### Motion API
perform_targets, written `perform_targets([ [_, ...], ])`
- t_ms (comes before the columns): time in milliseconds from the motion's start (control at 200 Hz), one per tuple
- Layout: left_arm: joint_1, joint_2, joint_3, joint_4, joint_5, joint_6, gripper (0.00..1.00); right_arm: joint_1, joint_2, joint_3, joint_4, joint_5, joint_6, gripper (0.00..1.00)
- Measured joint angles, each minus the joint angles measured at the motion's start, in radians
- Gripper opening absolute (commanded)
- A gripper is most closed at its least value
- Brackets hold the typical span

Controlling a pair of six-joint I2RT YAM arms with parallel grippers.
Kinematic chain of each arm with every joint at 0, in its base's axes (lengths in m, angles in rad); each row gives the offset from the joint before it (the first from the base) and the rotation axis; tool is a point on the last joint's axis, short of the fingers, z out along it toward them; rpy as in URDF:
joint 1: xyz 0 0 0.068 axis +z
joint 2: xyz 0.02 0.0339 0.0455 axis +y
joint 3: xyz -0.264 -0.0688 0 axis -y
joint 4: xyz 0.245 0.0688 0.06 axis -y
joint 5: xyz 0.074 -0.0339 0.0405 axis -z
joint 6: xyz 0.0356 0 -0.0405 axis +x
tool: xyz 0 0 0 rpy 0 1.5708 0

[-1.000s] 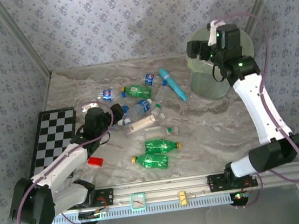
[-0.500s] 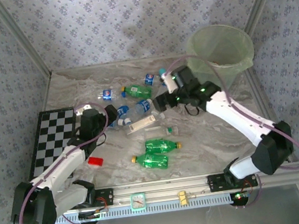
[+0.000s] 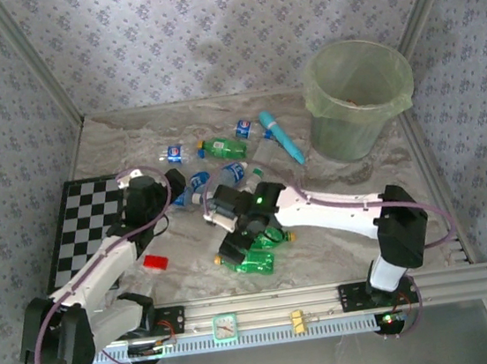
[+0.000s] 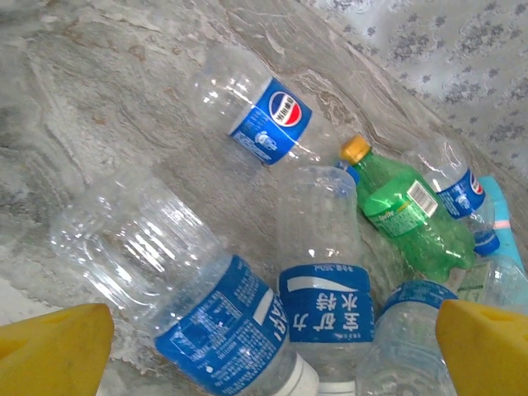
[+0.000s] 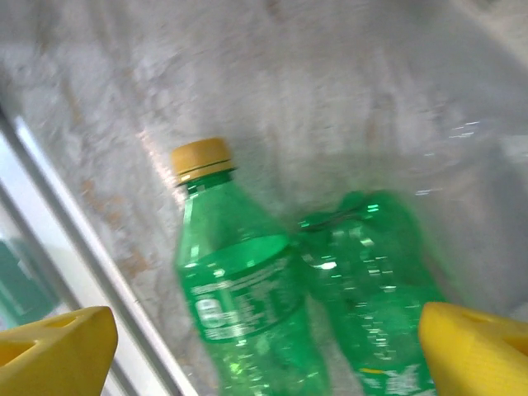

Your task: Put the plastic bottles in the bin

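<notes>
Plastic bottles scattered over middle of bench; bin upright at far right corner, well apart. Left pincer wide, low over clear blue-label bottles left of centre, nothing gripped. Right pincer wide, still above two green bottles lying side by side near front edge, no contact. Also on bench: teal tube between bottles and bin, red block beside checkerboard at left edge.

The right gripper had its two yellow fingers spread wide apart. Below them lay a green bottle with a yellow cap, its cap pointing away from the gripper. A second green bottle lay touching it on the grey table.
</notes>
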Motion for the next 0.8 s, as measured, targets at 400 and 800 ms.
perform_targets([
  [400,0.12,-0.134,-0.003,-0.049,0.019,-0.001,1.0,0.105,0.127,0.006,-0.03,0.021,0.006,0.88],
  [800,0.125,-0.166,-0.042,-0.079,0.021,-0.005,1.0,0.109,0.216,0.005,-0.019,0.068,-0.007,0.8],
])
